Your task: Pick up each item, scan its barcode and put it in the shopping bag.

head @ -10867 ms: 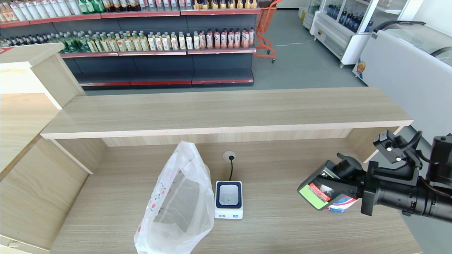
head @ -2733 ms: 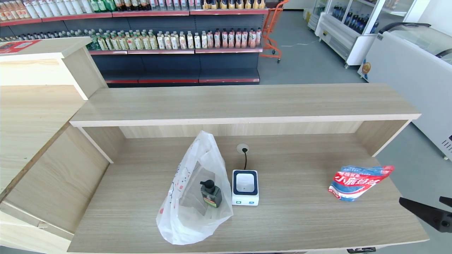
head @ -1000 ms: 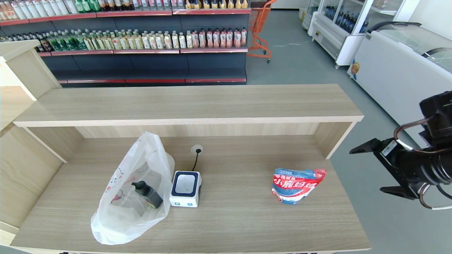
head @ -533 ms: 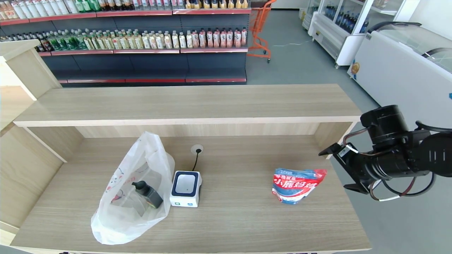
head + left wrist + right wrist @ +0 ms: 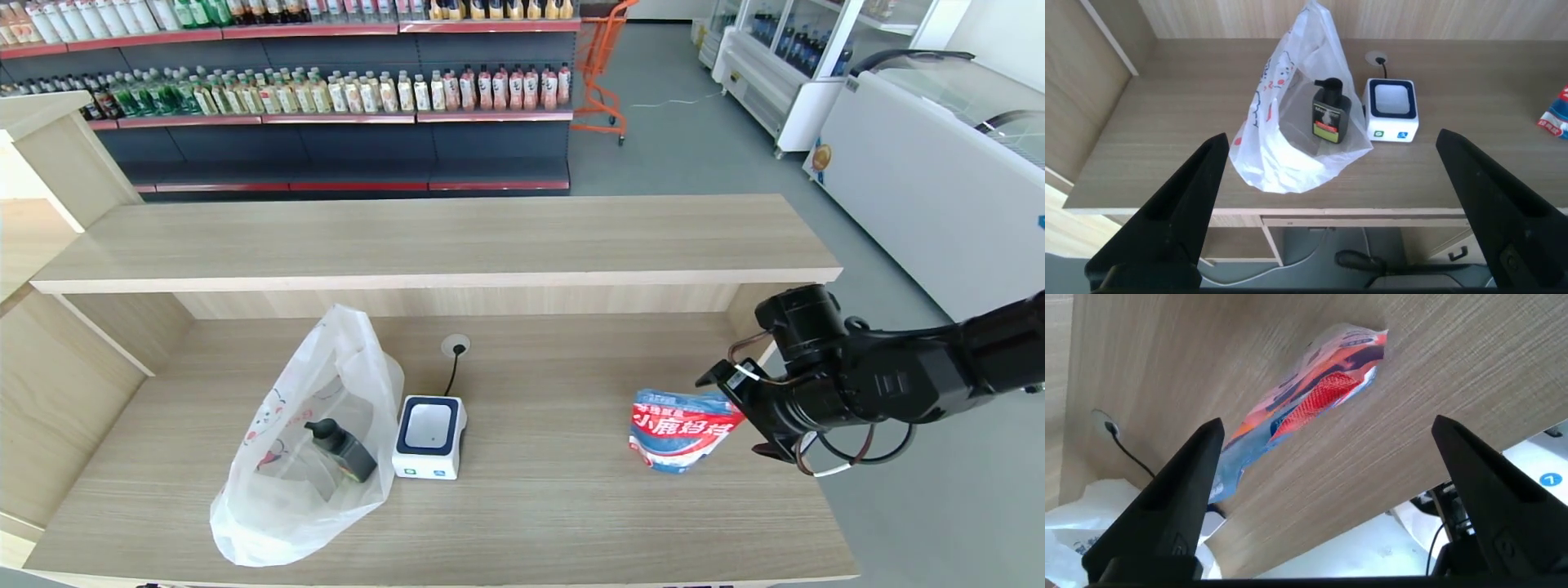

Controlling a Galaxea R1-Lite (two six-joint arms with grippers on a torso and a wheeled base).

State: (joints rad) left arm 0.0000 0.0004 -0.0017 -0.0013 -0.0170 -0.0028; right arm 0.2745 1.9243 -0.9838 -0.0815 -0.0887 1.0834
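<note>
A red and blue pouch [image 5: 682, 429] lies on the wooden counter [image 5: 555, 506] near its right end, also seen as a pouch [image 5: 1306, 400] below my right gripper. My right gripper [image 5: 735, 416] is open at the pouch's right edge, its fingers [image 5: 1176, 514] spread on either side and nothing held. The white shopping bag [image 5: 302, 457] stands at the left with a dark pump bottle [image 5: 343, 449] inside. A white scanner [image 5: 429, 437] sits right beside the bag. My left gripper [image 5: 1333, 137] is open and empty, back from the counter's front edge, facing the bag [image 5: 1282, 122].
A raised ledge [image 5: 433, 237] runs along the back of the counter, with side panels at both ends. The scanner's cable goes into a hole [image 5: 455, 346] behind it. Bare counter lies between scanner and pouch. A white freezer [image 5: 922, 163] stands to the right.
My right arm has swung in from the right, off the counter, to the pouch's right edge, fingers opening wider. The pump bottle that it held earlier now lies in the bag.
</note>
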